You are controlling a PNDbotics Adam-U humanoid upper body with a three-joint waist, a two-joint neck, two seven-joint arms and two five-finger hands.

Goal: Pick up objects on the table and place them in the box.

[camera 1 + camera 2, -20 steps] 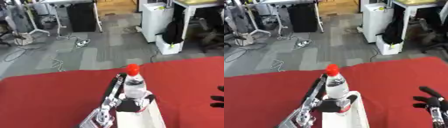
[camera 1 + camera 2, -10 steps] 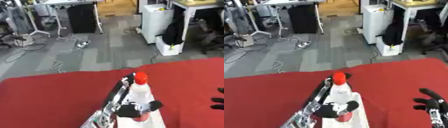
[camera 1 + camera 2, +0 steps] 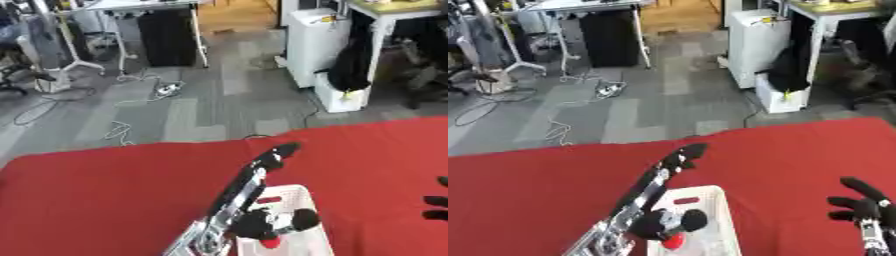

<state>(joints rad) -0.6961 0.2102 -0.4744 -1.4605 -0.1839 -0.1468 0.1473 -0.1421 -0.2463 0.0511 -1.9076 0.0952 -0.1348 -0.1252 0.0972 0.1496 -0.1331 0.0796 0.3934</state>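
Note:
A white box [image 3: 724, 223] stands on the red table [image 3: 527, 190] at the front centre. Inside it lies a clear bottle, of which I mainly see the red cap [image 3: 674, 242], low in the box. My left hand [image 3: 255, 223] hovers over the box's left side, long fingers [image 3: 262, 164] straight and pointing up-right, thumb standing apart. The cap shows just below the palm; most of the bottle's body is hidden. My right hand [image 3: 864, 209] rests at the lower right with fingers spread, holding nothing.
Beyond the table's far edge is an office floor with cables [image 3: 118, 132], a black cabinet [image 3: 166, 37], a white unit [image 3: 319, 37] and a dark bag [image 3: 348, 67]. Red cloth stretches to both sides of the box.
The bottle stood upright in my left hand with its cap high; it has now dropped into the box, cap low. The left hand's fingers have straightened. The right hand has barely moved.

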